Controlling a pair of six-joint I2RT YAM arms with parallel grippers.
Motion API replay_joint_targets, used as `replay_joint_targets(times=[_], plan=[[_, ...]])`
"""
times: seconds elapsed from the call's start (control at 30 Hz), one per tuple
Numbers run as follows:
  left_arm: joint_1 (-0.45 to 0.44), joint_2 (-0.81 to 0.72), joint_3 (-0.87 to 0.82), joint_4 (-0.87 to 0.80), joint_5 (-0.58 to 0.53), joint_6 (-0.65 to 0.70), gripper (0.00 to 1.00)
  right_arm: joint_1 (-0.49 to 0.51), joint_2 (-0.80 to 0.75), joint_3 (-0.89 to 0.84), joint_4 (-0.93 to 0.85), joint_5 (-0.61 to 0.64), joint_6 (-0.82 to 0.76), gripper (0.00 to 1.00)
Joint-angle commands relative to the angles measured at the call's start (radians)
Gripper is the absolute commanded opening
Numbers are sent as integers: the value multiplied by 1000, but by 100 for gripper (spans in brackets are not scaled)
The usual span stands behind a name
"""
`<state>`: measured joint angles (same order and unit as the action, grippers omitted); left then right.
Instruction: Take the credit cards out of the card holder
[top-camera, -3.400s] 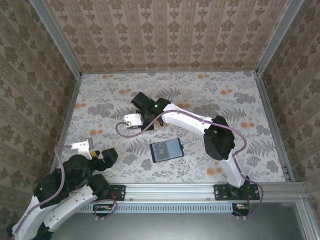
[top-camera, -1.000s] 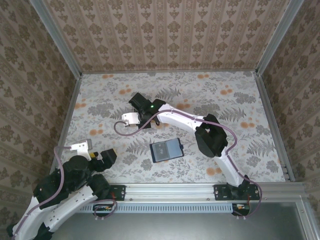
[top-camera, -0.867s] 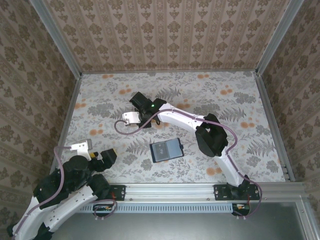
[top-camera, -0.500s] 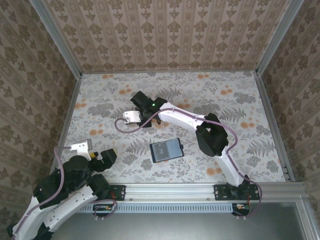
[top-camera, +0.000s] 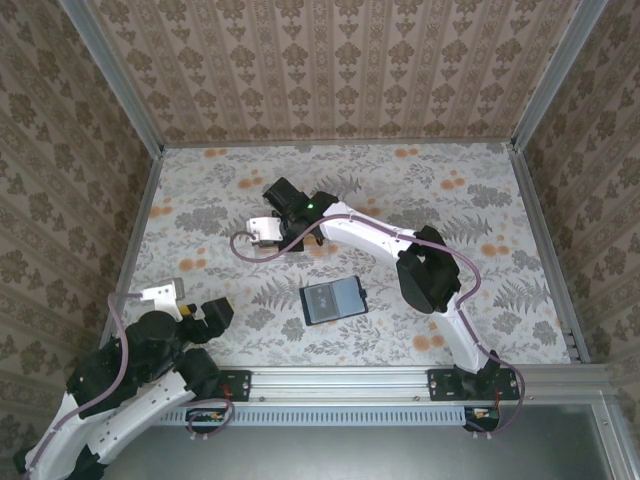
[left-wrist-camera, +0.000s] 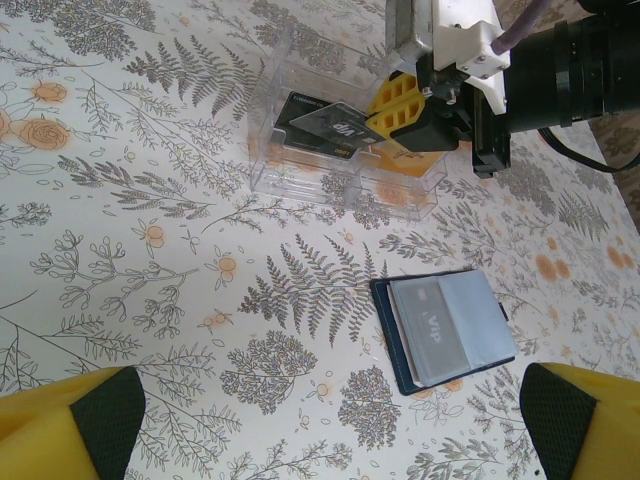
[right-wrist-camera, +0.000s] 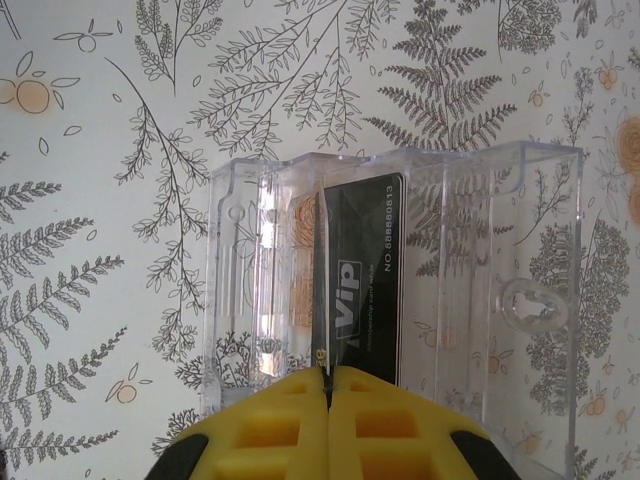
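Ben: All over the tabletop (top-camera: 480, 200) are grey leaves and little orange flowers. What is round it?

Mia: Brown patterned walls (top-camera: 340, 70) on three sides, with grey metal rails (top-camera: 546, 250) along the edges.

Ben: Where is the card holder?

Mia: The card holder (top-camera: 333, 300) lies open and flat near the front edge, between the two arms. A pale card (left-wrist-camera: 430, 325) sits in it.

Ben: And the fingers?

Mia: The right fingers (right-wrist-camera: 318, 400) are pressed together on a dark card (left-wrist-camera: 335, 125), right over a clear box (left-wrist-camera: 310, 175). That box is behind the card holder and not touching it. The left fingers (left-wrist-camera: 60, 425) are wide apart with nothing between them, by the front left corner.

Ben: Is there room to move?

Mia: Yes — the back of the tabletop and the whole right side are bare flowers and leaves. So is the left side, next to the rail.
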<state>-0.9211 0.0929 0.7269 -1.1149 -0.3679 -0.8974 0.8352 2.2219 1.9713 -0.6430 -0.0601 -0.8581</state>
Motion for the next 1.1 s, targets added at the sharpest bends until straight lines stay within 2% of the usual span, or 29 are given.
replay_joint_targets(times=[0.0, 0.67, 0.8, 0.9, 1.07], plan=[[3, -15, -9, 7, -14, -6, 100, -8, -36, 23, -44, -17, 17, 0], [1, -18, -8, 10, -11, -5, 100, -15, 53, 88, -72, 8, 45, 0], [1, -20, -8, 9, -9, -4, 100, -15, 70, 95, -64, 10, 54, 6], [2, -19, -8, 10, -8, -4, 100, -15, 79, 100, -54, 15, 60, 22], [2, -21, -9, 10, -10, -4, 100, -15, 82, 101, -28, 31, 69, 24]])
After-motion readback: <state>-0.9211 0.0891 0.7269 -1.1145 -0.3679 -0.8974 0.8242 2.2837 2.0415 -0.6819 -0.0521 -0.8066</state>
